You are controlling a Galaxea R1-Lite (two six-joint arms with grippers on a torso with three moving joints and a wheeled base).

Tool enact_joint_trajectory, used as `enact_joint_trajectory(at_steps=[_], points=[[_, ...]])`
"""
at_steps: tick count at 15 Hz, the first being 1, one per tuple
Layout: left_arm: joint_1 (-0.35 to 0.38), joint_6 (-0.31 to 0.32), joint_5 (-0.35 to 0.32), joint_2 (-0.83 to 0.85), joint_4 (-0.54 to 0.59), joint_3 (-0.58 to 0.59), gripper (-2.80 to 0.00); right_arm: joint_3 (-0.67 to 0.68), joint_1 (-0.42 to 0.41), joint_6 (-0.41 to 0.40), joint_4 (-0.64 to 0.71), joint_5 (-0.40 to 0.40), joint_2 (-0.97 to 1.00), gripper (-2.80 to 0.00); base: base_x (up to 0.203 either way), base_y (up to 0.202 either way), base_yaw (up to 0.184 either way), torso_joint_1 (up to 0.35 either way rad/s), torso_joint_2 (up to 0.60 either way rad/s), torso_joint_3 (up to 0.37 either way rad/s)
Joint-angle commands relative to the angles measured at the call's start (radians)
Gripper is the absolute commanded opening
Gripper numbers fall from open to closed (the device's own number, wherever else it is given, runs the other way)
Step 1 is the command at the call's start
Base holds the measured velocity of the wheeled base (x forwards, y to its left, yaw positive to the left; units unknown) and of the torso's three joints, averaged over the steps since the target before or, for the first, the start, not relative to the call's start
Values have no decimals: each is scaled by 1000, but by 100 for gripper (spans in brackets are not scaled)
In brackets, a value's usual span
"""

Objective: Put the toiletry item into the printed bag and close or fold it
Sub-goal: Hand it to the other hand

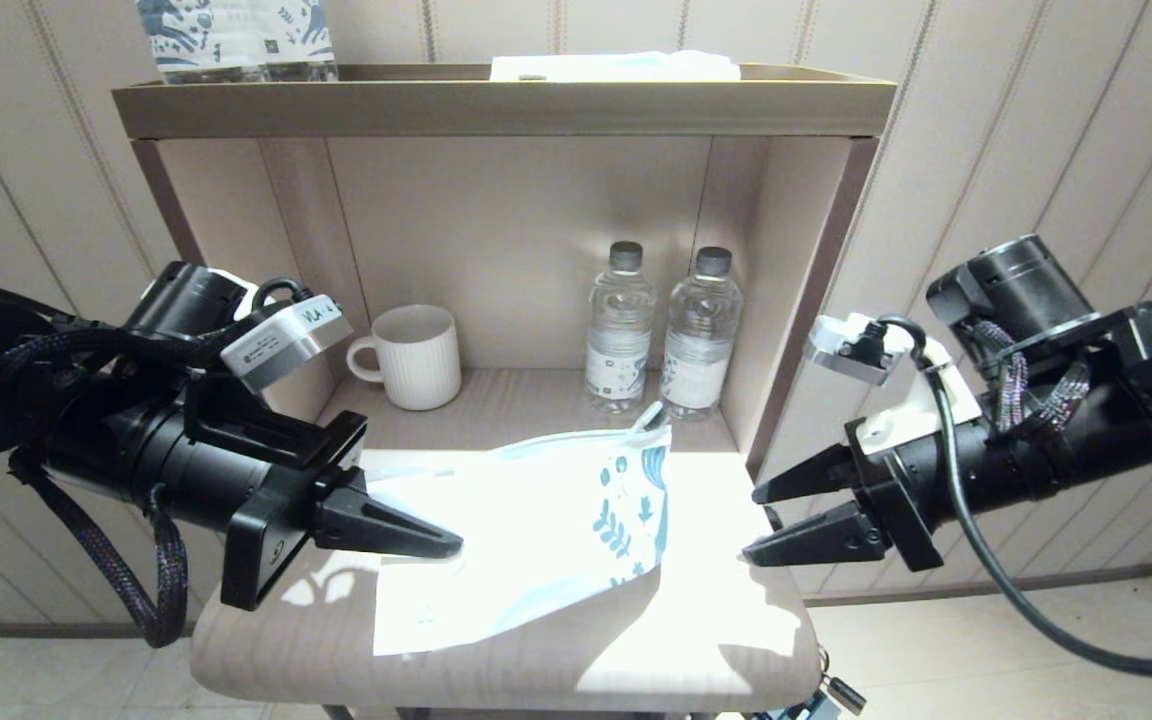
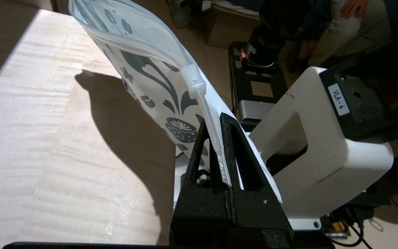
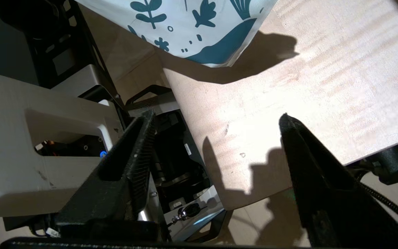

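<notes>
The printed bag [image 1: 556,520] is a white pouch with blue leaf prints at its right end, held tilted above the pale wooden table [image 1: 696,620]. My left gripper [image 1: 441,545] is shut on its zip edge; the left wrist view shows the black fingers [image 2: 231,138] pinching that clear edge just below the pale slider [image 2: 193,81]. My right gripper [image 1: 751,520] hangs open at the table's right edge, just right of the pouch, with nothing between its fingers [image 3: 140,138]. The pouch's printed end [image 3: 192,31] lies beyond them. The toothbrush is not in view.
Behind the table, an open alcove holds a ribbed white mug [image 1: 418,355] and two water bottles [image 1: 620,325], [image 1: 701,330]. Its side walls stand close. On the shelf above are blue-patterned wrapped bottles [image 1: 236,35] and a folded white cloth [image 1: 616,67].
</notes>
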Motion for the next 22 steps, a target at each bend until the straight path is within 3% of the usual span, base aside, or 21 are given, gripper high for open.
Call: enact_joint_trajectory(at_steps=[1, 5, 6, 7, 22], points=[[0, 4, -7, -2, 3, 1, -280, 9, 1, 0, -3, 3, -2, -280, 0, 0, 0, 0, 0, 0], [0, 4, -7, 0, 3, -1, -280, 9, 4, 8, -33, 3, 5, -280, 0, 0, 0, 0, 0, 0], [0, 4, -7, 0, 3, -1, -280, 7, 4, 9, -33, 4, 7, -130, 0, 0, 0, 0, 0, 0], [0, 4, -7, 0, 3, -1, -280, 7, 4, 8, -34, 5, 11, 0, 0, 0, 0, 0, 0, 0], [-1, 4, -4, 1, 3, -1, -280, -40, 31, 7, -64, 1, 98, 0, 0, 0, 0, 0, 0, 0]])
